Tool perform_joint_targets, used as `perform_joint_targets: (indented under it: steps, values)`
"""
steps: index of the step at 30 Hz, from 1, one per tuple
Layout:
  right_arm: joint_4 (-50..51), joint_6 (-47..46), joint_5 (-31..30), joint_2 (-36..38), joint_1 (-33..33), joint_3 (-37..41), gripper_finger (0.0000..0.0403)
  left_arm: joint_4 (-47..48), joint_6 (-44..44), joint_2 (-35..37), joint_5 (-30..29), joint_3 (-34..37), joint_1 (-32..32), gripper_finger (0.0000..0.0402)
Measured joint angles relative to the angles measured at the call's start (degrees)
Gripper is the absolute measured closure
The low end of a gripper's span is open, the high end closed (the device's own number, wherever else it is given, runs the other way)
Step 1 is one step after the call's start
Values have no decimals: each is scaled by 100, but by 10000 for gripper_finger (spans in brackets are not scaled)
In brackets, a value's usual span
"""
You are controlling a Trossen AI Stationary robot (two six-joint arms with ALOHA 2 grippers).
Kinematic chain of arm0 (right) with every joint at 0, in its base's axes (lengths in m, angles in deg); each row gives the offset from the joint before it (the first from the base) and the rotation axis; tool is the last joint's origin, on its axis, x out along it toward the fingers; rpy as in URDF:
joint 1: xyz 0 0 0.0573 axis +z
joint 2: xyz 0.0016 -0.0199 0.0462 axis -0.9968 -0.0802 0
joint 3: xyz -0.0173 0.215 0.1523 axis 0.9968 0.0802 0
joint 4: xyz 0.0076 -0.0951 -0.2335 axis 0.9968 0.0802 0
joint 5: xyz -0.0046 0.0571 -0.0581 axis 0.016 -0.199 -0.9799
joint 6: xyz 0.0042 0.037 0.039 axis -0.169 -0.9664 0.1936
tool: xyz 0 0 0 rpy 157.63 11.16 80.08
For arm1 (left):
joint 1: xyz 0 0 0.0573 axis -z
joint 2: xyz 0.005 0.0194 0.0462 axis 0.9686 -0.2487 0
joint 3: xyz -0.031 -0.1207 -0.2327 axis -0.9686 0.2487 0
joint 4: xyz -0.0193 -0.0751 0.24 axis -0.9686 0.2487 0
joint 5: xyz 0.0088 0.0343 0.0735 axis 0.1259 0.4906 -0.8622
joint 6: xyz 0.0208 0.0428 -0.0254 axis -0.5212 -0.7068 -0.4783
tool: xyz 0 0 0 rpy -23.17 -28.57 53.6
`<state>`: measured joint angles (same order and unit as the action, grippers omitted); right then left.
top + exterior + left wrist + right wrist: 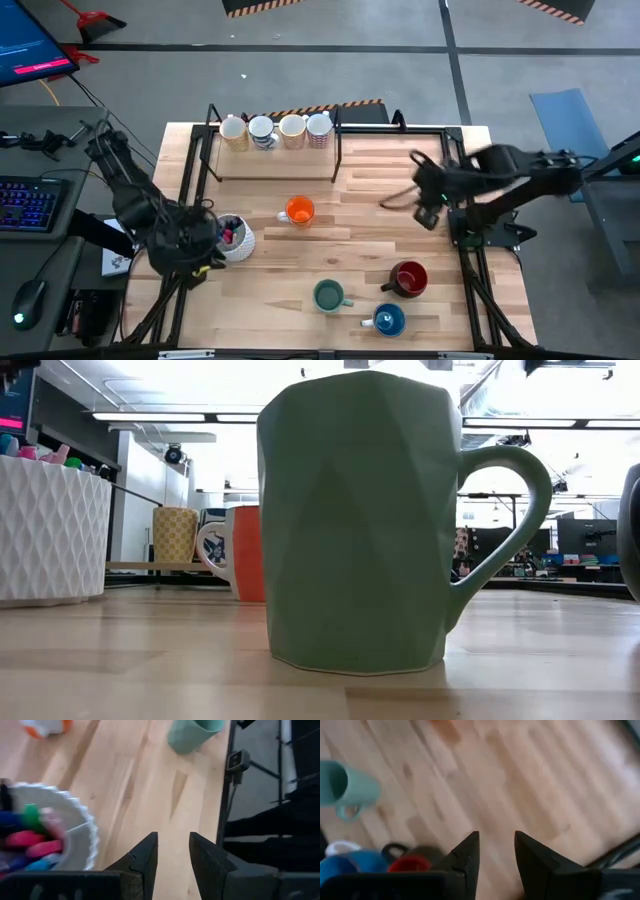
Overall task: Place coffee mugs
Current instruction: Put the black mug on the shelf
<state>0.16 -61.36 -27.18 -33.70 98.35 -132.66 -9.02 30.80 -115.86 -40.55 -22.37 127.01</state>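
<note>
**Operator:** On the left side of the table (350,235), my left gripper (172,851) hangs high over the wood, just beside the white pen holder (238,238) with the markers. Its fingers (145,857) stand a little apart, with a narrow gap, and nothing is between them. They touch nothing that I can see.

**Colleague:** And the right one?

**Operator:** My right gripper (495,851) is over the right part of the table, above bare wood. Same picture: the two fingers (467,855) are slightly apart and they hold nothing. The right arm reaches in from the right edge, stretched almost flat toward the middle. The left arm comes from the left edge and is folded down near the pen holder.

**Colleague:** Where are the mugs?

**Operator:** Four pale mugs (276,131) stand in a row at the far edge, inside a black frame (338,150). One of them has a dark print on it. The orange mug (300,211) stands alone near the middle of the table. The green mug (329,295) stands near the front edge, upright, with its handle to the right in the low view. The blue mug (388,320) is just beside it, more to the front and right. The dark red mug (408,279) is near the blue one, a bit farther back. No gripper touches any mug.
</note>
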Motion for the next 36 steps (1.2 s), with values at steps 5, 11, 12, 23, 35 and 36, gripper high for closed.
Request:
perform_joint_targets:
  steps: [5, 11, 12, 23, 35, 36]
  values:
    - [-299, -1405, 511, 674, 1163, 1460, 300, -1306, -103, -279, -350, 503, 43, 300]
    - [-1624, -2230, 638, 1079, 2142, 2765, 300, -2215, -345, -740, -765, 950, 40, 300]
    - [-1824, -2316, 573, 1103, 2243, 2919, 300, -2393, -347, -806, -872, 1012, 40, 300]
    - [-3305, -2375, 177, 732, 2734, 3884, 300, -3936, -1470, -1728, -1094, 1094, -472, 300]
    - [-3556, -1811, 253, 7, 2819, 3891, 300, -4291, -1572, -1889, -882, 1094, -716, 300]
    - [-3596, -1810, 222, -68, 2835, 3889, 300, -4291, -1556, -1889, -876, 1094, -716, 300]
